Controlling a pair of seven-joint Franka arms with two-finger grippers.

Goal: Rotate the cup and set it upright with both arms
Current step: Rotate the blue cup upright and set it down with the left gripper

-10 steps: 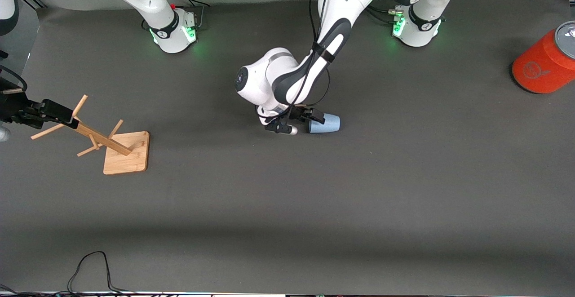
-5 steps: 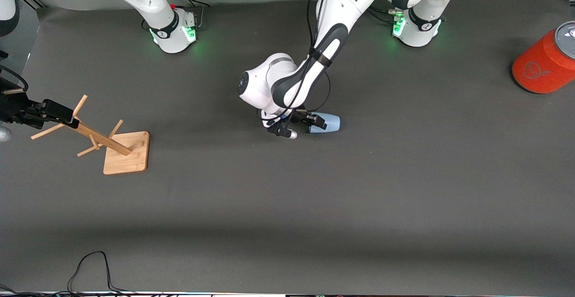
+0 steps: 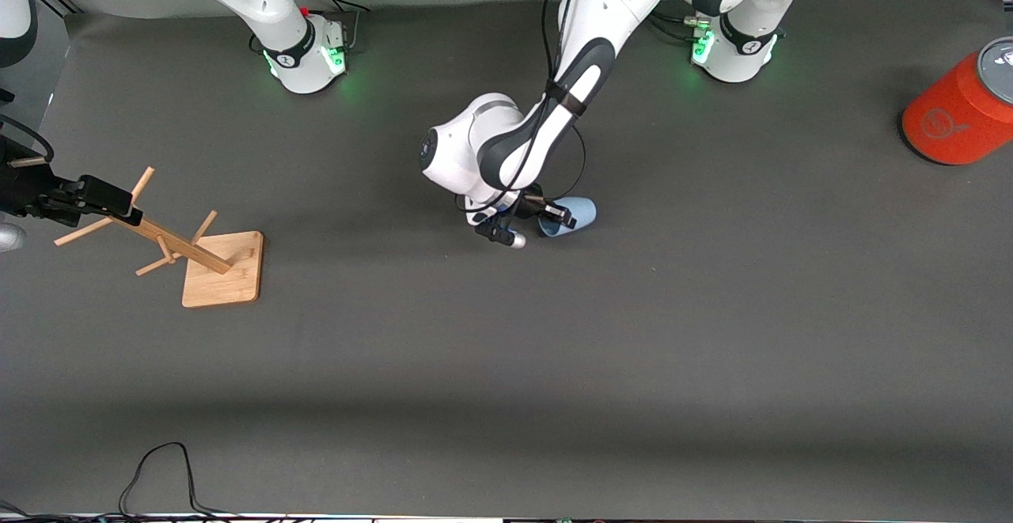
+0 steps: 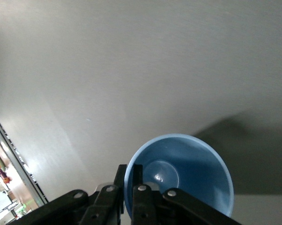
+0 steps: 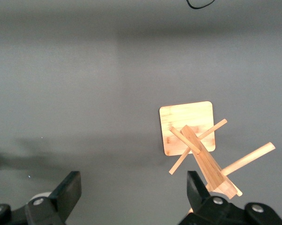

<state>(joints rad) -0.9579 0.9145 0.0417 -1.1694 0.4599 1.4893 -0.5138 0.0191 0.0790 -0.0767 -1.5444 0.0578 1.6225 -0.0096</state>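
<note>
Front view is showing the left gripper (image 3: pixel 546 214) sitting low over the middle of the table (image 3: pixel 712 333), its fingers clamping the rim of the cup (image 3: pixel 571 214). The cup is lying on its side at the gripper's tip, base pointing toward the left arm's end of the table and mouth facing back into the gripper. Through the left wrist view the cup (image 4: pixel 178 178) is presenting its open mouth straight to the camera, with one finger (image 4: pixel 140 206) reaching inside the rim and the other pressing outside the wall, so the jaws are closing on that wall rather than standing apart.

Right gripper (image 3: pixel 87 195) is waiting over the right arm's end of the table, hovering above the wooden peg stand (image 3: pixel 214 266); in the right wrist view its fingers (image 5: pixel 70 190) are spread wide, holding nothing, with the stand (image 5: pixel 192 136) below them.

Judging by this, the grasping step is under way. Next, the wrist likely needs to turn until the mouth faces up, keeping the rim pinched firmly so the smooth plastic does not slip.
</note>
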